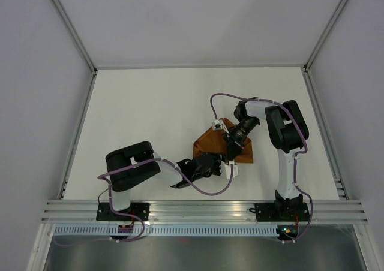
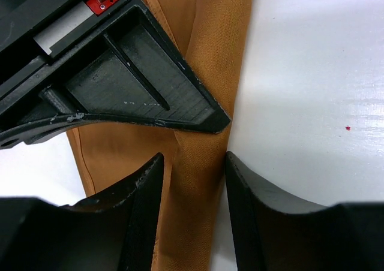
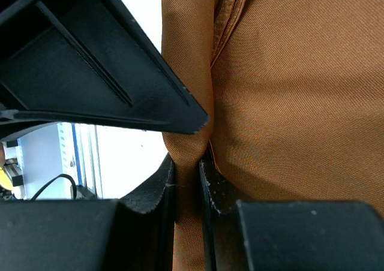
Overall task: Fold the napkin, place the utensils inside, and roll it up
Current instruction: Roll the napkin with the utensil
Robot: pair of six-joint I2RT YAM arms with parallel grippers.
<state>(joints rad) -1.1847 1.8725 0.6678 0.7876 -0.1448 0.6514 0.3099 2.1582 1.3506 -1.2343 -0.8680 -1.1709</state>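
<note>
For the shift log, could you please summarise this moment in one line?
phase: folding | napkin: partly folded | right gripper: shut, pinching a napkin fold | left gripper: open, astride a napkin strip | knife: not in view

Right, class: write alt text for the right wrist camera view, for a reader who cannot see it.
The right pincer pinches a fold of the rust-orange napkin between its two black fingers at the bottom of the frame. A black wedge-shaped robot part juts in from the upper left, over the white table.
</note>
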